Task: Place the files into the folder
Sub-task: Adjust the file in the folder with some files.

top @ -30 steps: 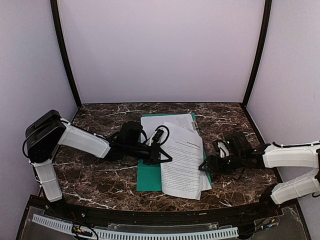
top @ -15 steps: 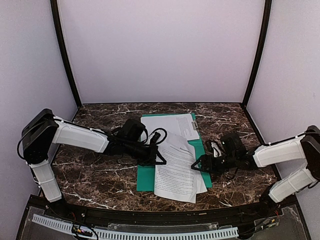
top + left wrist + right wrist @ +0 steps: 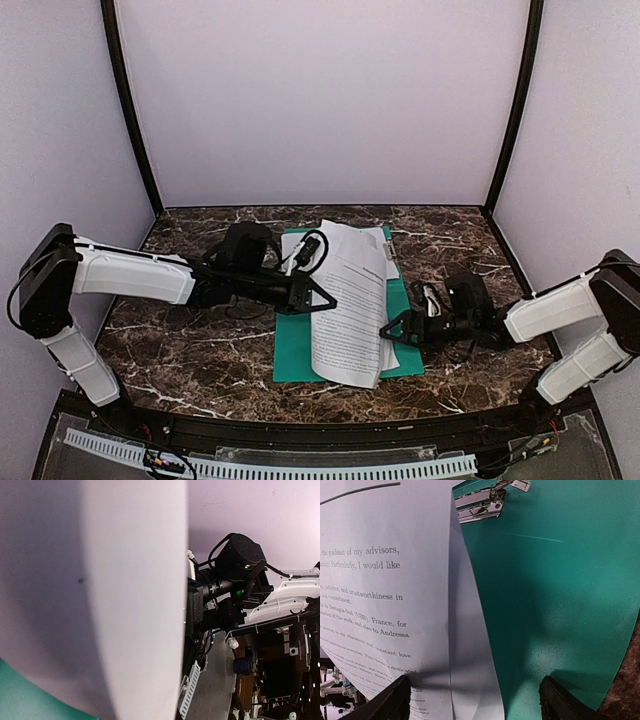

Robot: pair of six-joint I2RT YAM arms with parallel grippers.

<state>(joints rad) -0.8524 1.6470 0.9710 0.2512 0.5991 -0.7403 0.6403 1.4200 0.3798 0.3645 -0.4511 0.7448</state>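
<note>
The green folder (image 3: 291,352) lies open on the marble table, and its metal clip (image 3: 481,503) shows in the right wrist view. One file (image 3: 335,244) rests flat at the folder's back. The other file (image 3: 349,312) is tilted up along its left edge, where my left gripper (image 3: 326,298) is shut on it. In the left wrist view that sheet (image 3: 100,590) hides the fingers, with the folder (image 3: 20,702) in the corner. My right gripper (image 3: 389,330) is open at the sheets' right edge. The printed file (image 3: 370,580) and folder (image 3: 560,580) lie between its fingertips (image 3: 396,701).
The marble table (image 3: 180,350) is walled in by pale panels at the back and sides. A slotted cable rail (image 3: 270,466) runs along the near edge. Both arms reach in low over the table from left and right.
My left gripper has lifted the top sheet's left edge and drawn it back and leftward over the folder. My right gripper has slid left up to the sheets' right edge.
</note>
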